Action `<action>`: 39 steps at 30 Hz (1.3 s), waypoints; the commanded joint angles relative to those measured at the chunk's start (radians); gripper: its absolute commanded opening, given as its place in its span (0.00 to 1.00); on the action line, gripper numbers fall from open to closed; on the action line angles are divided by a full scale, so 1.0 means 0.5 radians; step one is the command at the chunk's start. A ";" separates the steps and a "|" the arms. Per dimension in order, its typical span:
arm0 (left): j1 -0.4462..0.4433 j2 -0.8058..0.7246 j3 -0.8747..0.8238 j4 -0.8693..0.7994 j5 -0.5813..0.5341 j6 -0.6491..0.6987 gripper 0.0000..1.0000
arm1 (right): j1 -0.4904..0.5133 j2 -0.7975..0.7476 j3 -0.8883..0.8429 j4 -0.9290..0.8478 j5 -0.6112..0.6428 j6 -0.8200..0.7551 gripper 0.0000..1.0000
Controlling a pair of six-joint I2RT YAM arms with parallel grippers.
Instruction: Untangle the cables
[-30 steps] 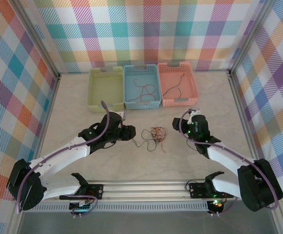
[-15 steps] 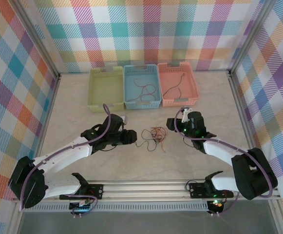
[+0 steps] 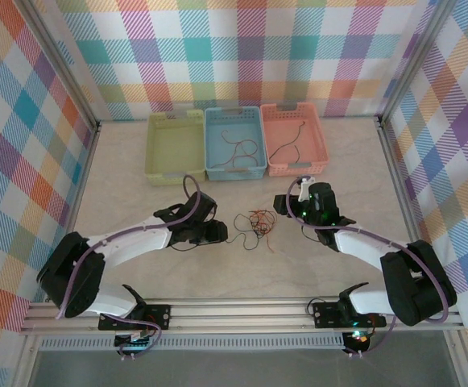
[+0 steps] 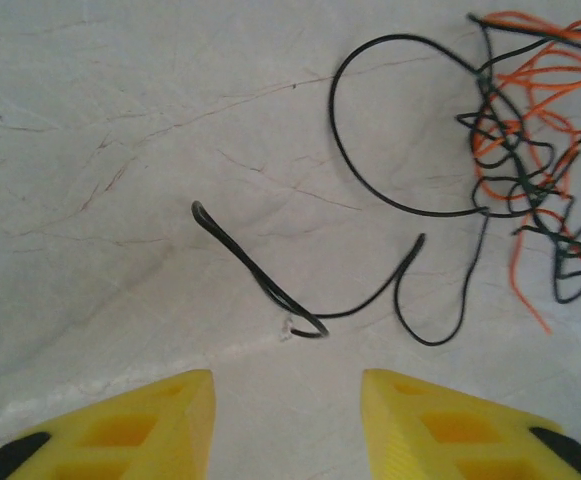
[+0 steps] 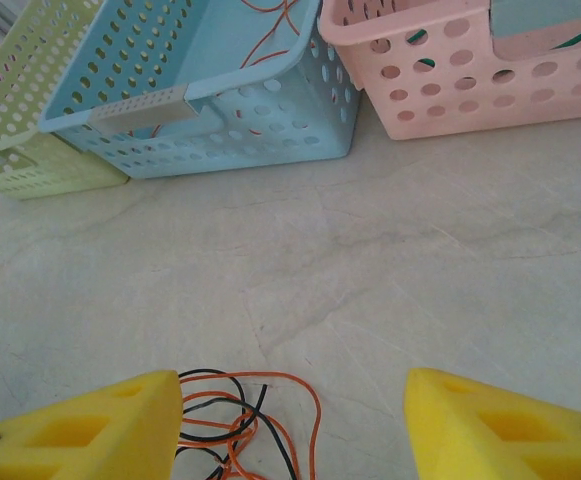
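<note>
A small tangle of cables (image 3: 255, 224), orange and black, is seen lying on the pale table (image 3: 129, 193) between the 2 arms, in front of a row of 3 baskets at the far side. The left gripper (image 3: 217, 232) is held low, just to the left of the tangle. In the left wrist view its 2 yellow fingers are parted with nothing between them, so it is released. A loose black strand (image 4: 270, 290) is laid on the table just ahead of those fingers. The strand is bent into a narrow doubled loop and runs in curls back to the knot at the upper right of that view. The right gripper (image 3: 284, 205) is placed just to the right of the tangle. Its fingers are spread wide and nothing is grasped. In the right wrist view, loops of orange and black cable are seen on the table between its fingertips and slightly to the left. The green basket (image 3: 175, 147) stands at the left, the blue basket (image 3: 234, 143) in the middle and the pink basket (image 3: 295, 139) at the right, side by side. A thin red wire (image 3: 235, 150) is held in the blue basket and a dark wire (image 3: 286, 148) in the pink one.
</note>
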 commanded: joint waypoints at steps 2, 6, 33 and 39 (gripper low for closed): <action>-0.010 0.125 0.129 0.070 0.007 -0.050 0.41 | 0.016 0.008 0.057 0.024 -0.032 -0.045 0.61; -0.012 0.232 0.185 0.054 -0.034 -0.065 0.40 | 0.019 0.002 0.053 0.024 -0.031 -0.042 0.61; -0.017 -0.202 0.424 -0.270 -0.004 0.437 0.00 | 0.022 -0.250 -0.117 0.174 -0.039 -0.078 0.60; -0.019 -0.335 0.553 -0.328 0.160 0.554 0.00 | 0.046 -0.315 -0.151 0.251 -0.097 -0.115 0.61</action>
